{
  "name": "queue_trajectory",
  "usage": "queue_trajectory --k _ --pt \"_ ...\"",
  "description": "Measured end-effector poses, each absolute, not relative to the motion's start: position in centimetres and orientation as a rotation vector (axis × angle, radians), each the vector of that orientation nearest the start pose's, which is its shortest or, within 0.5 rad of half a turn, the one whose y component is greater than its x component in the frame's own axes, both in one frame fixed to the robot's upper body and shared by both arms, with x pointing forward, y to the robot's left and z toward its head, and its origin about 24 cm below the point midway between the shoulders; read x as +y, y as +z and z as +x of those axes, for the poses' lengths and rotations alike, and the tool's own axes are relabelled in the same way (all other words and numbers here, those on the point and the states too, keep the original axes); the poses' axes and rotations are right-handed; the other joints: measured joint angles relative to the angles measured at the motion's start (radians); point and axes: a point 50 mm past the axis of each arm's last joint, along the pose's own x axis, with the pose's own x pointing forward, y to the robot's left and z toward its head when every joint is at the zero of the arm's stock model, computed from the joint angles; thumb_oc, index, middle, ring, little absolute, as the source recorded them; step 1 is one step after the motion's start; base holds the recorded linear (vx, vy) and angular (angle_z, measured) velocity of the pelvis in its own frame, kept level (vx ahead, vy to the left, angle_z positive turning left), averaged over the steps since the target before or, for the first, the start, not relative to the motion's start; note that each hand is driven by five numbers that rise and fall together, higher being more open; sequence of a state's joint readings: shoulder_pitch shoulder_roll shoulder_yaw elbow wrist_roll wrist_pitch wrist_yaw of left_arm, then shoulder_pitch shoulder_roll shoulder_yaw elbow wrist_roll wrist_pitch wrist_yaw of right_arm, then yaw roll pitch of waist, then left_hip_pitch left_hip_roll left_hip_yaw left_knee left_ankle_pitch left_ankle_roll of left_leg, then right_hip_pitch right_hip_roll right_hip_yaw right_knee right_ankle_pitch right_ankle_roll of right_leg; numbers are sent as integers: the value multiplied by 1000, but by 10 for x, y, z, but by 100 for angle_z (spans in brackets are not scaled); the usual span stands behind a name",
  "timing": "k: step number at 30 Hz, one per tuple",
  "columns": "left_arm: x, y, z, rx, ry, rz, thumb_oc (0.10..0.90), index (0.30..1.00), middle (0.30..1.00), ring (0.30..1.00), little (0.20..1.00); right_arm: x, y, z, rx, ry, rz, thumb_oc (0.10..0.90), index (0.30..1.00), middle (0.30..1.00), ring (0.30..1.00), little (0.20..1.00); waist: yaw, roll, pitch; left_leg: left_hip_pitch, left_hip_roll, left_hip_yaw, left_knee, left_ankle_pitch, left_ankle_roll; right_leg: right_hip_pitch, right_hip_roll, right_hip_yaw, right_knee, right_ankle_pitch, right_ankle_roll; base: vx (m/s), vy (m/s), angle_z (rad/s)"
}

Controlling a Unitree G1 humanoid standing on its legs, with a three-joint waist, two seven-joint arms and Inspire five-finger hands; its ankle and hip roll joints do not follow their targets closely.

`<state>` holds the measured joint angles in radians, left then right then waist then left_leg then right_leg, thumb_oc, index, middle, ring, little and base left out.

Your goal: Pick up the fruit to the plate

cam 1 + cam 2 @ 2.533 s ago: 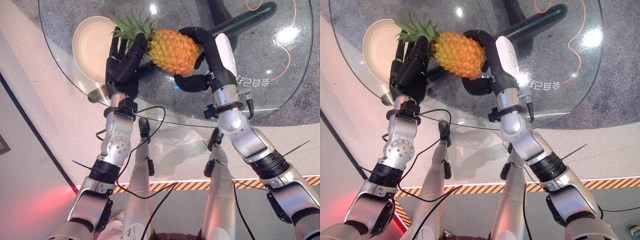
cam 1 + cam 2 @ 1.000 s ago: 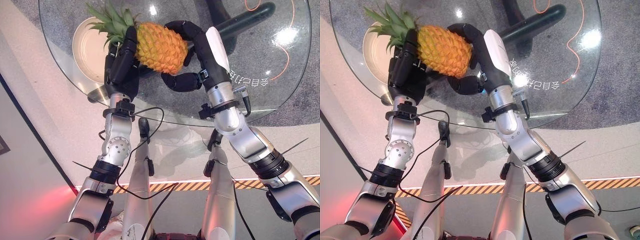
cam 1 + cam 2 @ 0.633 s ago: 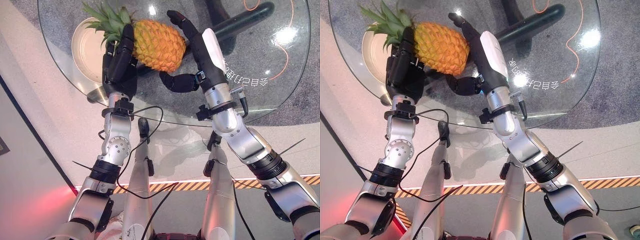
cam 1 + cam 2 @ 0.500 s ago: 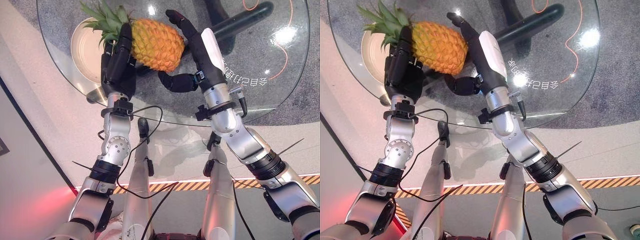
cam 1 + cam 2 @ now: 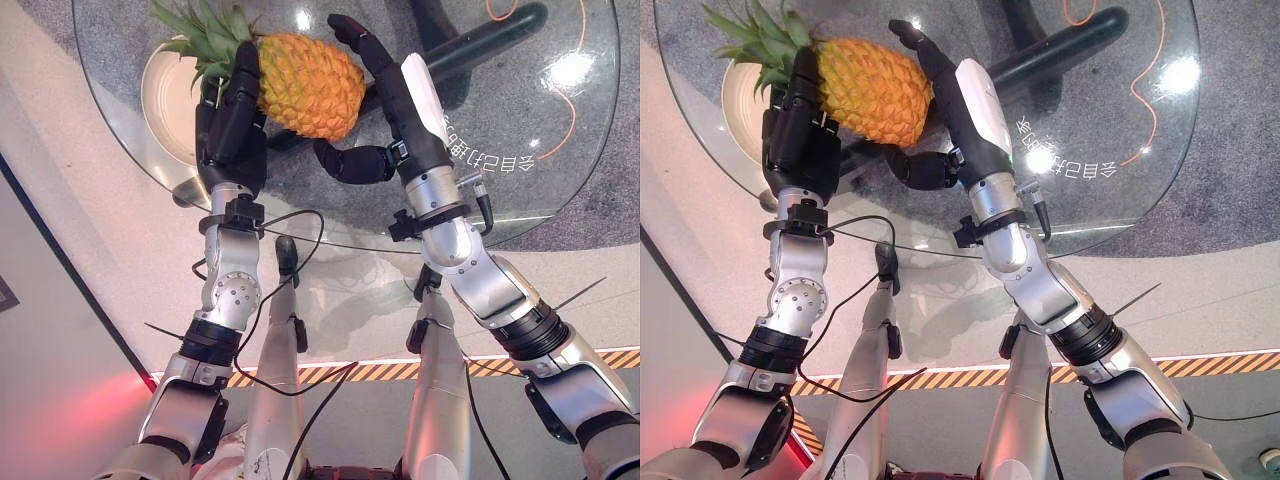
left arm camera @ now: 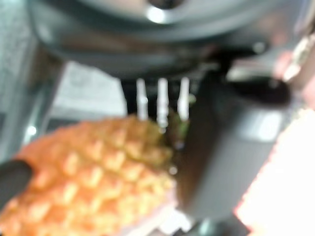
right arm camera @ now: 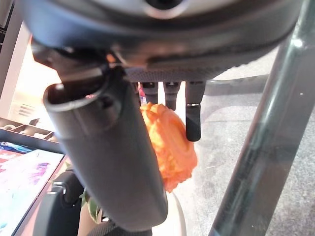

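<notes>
The pineapple (image 5: pixel 300 82) is up off the glass table (image 5: pixel 520 110), held in the air by the left hand alone, its leafy crown (image 5: pixel 205 35) pointing out over the plate (image 5: pixel 170 95). The left hand (image 5: pixel 228 125) is against the crown end, fingers running straight up along the fruit's side with the leaves poking out past them; they have closed on it and grip it. The right hand (image 5: pixel 395 95) is at the pineapple's other end: its fingers are stretched out straight beyond the fruit's end, clear of it, and the thumb (image 5: pixel 345 160) bends in underneath the fruit; the hand is open and has let go of the pineapple. The cream plate sits at the table's left edge, close to the rim, partly behind the left hand and the crown. Through the glass the table's dark base bar (image 5: pixel 480 40) runs off toward the far right, with an orange cable (image 5: pixel 580 80) curling on the grey floor beneath
</notes>
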<state>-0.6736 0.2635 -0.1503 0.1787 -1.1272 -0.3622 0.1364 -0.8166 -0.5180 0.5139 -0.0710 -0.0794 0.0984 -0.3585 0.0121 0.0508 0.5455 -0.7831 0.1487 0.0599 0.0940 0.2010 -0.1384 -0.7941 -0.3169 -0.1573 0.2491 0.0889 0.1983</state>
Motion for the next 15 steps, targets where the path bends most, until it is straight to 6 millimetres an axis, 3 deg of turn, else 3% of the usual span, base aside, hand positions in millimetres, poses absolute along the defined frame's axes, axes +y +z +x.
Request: queue_trajectory --k 15 --pt "150 212 341 -577 -77 -908 100 300 300 300 200 -83 250 316 -801 121 -621 800 900 900 900 900 9 0 0 0 0 0 0 0 0 0 0 0 0 0 0 0 0 0"
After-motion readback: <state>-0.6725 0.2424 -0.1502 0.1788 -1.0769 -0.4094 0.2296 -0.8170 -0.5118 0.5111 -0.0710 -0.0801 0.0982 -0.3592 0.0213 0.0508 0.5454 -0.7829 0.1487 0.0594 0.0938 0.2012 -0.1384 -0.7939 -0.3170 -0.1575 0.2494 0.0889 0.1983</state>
